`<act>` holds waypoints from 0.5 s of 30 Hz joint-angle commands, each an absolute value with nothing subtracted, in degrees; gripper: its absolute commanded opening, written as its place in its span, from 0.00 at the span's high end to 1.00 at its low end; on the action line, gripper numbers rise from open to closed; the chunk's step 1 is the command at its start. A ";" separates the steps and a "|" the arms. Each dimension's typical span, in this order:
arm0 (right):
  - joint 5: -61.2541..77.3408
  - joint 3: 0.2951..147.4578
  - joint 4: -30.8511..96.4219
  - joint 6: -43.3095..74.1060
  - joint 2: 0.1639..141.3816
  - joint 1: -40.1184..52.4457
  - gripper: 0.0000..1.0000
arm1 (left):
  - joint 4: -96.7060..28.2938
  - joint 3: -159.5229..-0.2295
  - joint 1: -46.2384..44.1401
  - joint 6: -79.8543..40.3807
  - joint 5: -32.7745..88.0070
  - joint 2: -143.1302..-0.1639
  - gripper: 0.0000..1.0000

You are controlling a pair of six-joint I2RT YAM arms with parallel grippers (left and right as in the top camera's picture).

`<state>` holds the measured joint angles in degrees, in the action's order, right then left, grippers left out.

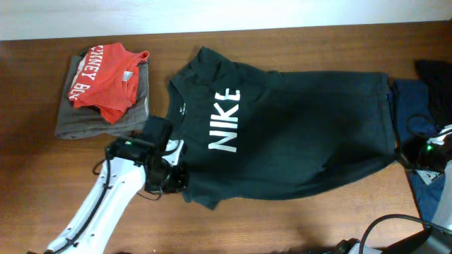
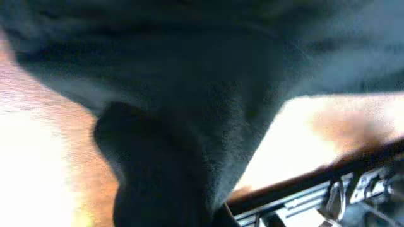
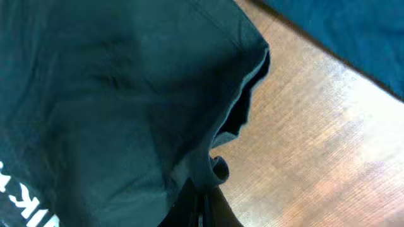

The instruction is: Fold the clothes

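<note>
Clothes [image 1: 282, 134], a dark NIKE tee, lie chest-up across the table [image 1: 42, 176], the left gripper [image 1: 174, 176] pinched tight on one sleeve and the right gripper [image 3: 202, 200] clamped on the hem corner, seemingly to stretch it flat for folding.

Place: robot lab workbench.
Surface: bare brown wooden table [image 1: 42, 169].
Rig: white robot arm [image 1: 99, 212] at 8 o'clock; loose black cables [image 1: 392, 224] at 4 o'clock.
Props: folded garment pile [image 1: 106, 92] at 10 o'clock.
</note>
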<state>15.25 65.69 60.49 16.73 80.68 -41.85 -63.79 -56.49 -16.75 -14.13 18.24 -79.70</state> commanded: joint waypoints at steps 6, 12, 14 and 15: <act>11.40 66.43 54.94 20.64 81.82 -41.63 0.96 | -56.12 -57.54 -6.42 -13.15 19.79 -78.59 1.00; 13.47 66.43 50.15 20.64 84.95 -41.01 0.96 | -52.51 -57.54 -6.44 -13.15 20.16 -79.31 1.00; 14.31 66.43 48.58 20.40 86.00 -39.83 0.96 | -51.86 -57.54 -6.44 -13.15 20.18 -79.70 1.00; 14.39 66.43 48.56 20.40 86.26 -39.24 0.96 | -51.96 -57.54 -6.44 -13.15 20.18 -79.72 1.00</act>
